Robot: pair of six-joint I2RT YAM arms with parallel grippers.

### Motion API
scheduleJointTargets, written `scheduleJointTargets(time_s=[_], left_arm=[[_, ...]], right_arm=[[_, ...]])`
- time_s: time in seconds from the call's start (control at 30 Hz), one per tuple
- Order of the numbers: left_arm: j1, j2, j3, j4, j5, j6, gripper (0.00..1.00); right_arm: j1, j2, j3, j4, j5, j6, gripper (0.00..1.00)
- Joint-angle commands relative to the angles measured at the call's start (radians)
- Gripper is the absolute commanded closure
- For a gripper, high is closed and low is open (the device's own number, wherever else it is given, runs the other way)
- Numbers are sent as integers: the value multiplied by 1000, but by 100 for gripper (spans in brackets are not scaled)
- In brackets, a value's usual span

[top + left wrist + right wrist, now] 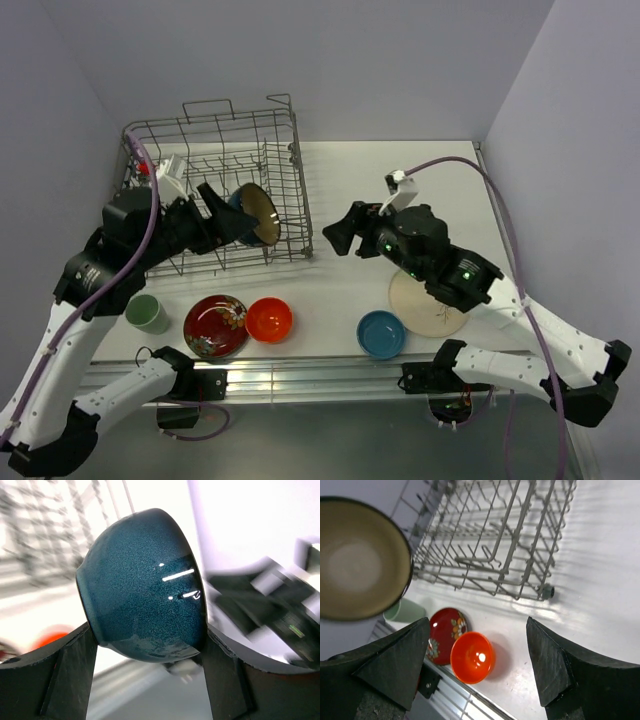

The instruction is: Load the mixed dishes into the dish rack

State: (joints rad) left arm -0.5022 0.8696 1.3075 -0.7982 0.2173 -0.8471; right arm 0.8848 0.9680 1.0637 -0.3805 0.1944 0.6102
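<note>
Now the left gripper (148, 630) pinches the teal-outside, beige-inside ceramic bowl (145, 605) by its sides, above the grey wire dish rack's (296, 170) right end — right gripper (478, 625) spread, empty. Lower slowly, bowl on edge btw tines — avoid clipping wires.

White table (340, 290), grey walls (400, 60)

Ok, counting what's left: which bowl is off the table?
The teal bowl, held in the left hand; the red bowl, orange bowl and blue bowl sit on the table.
</note>
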Motion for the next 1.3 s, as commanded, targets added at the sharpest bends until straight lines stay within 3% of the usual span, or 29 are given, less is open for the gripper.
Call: scheduleJointTargets(time_s=[0.0,0.17,0.4,0.5,0.73,0.97,1.27], left_arm=[[-2,77,171,-33,-211,140,100],[-2,260,334,-73,-422,220,100],[-2,526,579,-107,-605,367,100],[5,572,563,-26,-645,468,100],[171,632,481,186,-500,603,100],[218,739,486,309,-386,687,100],[223,873,495,402,-346,740,100]], right_arm=[[-15,-72,73,-64,100,-49,15],[-35,-104,102,-121,131,-95,15],[-90,-115,124,-150,113,-145,15],[-127,-126,110,-143,70,-155,15],[-211,-130,65,-133,-21,-184,15],[-268,-137,33,-115,-88,-201,15],[-349,-146,-8,-101,-161,-222,15]])
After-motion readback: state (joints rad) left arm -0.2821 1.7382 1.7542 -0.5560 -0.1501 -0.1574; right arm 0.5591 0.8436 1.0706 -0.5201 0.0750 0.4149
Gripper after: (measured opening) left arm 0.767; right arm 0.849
